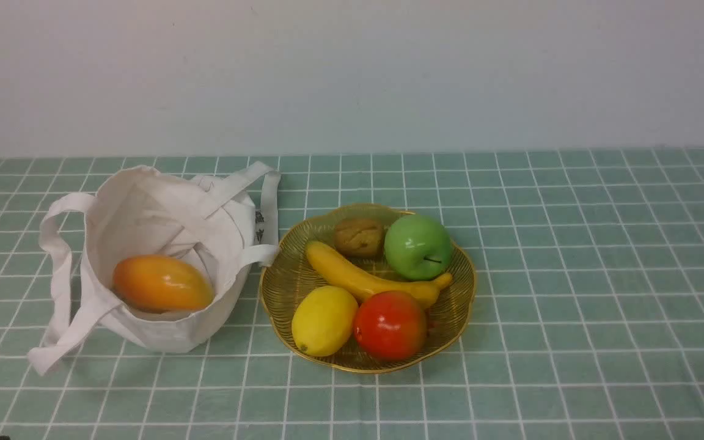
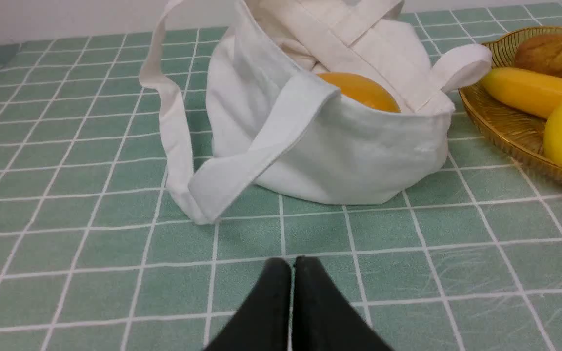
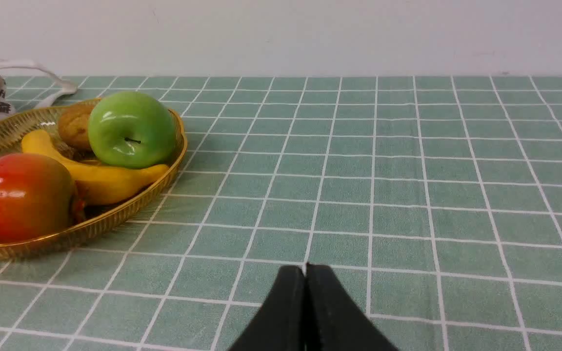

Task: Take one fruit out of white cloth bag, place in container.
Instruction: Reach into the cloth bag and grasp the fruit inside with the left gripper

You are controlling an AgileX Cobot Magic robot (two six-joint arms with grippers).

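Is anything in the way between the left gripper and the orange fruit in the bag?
Yes. The front wall of the white cloth bag, with a strap draped across it, stands between the left gripper and the fruit. In the front view, the bag's mouth is open above the fruit.

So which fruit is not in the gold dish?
The long orange fruit: it lies inside the white cloth bag, while the lemon, banana, green apple and red fruit sit in the dish.

**Staged tabletop set, likely a test room**

A worktop (image 1: 602,318) draped in green grid-checked cloth (image 1: 541,379) meets a plain pale wall (image 1: 352,73) — a glossy, plastic-looking green apple (image 1: 418,246) in a gold wire dish (image 1: 278,284), a white cloth bag (image 1: 162,333) beside it.
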